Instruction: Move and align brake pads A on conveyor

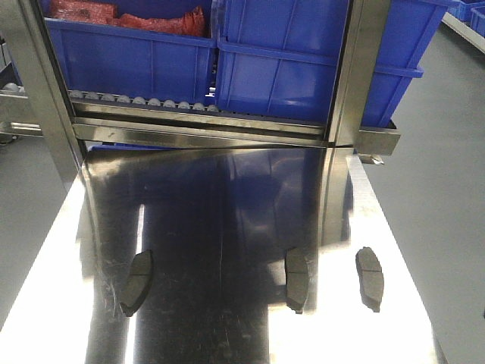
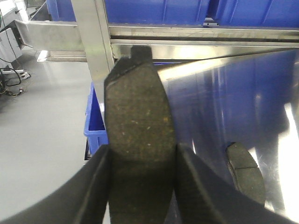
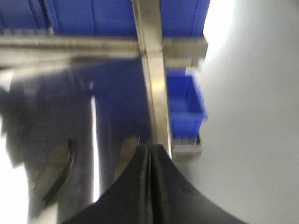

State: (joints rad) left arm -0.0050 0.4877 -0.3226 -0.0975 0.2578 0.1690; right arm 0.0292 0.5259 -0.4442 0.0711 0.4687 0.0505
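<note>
One gritty curved pad (image 2: 139,107) in left gripper (image 2: 142,156).

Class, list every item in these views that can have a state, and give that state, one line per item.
Left tool: shut on the held brake pad.
Right tool: shut, holding nothing.
Left brake pad: lying flat on the steel tabletop, free.
Middle brake pad: lying flat, free.
Right brake pad: lying flat, free.
Left blue bin: holding red bags.
</note>
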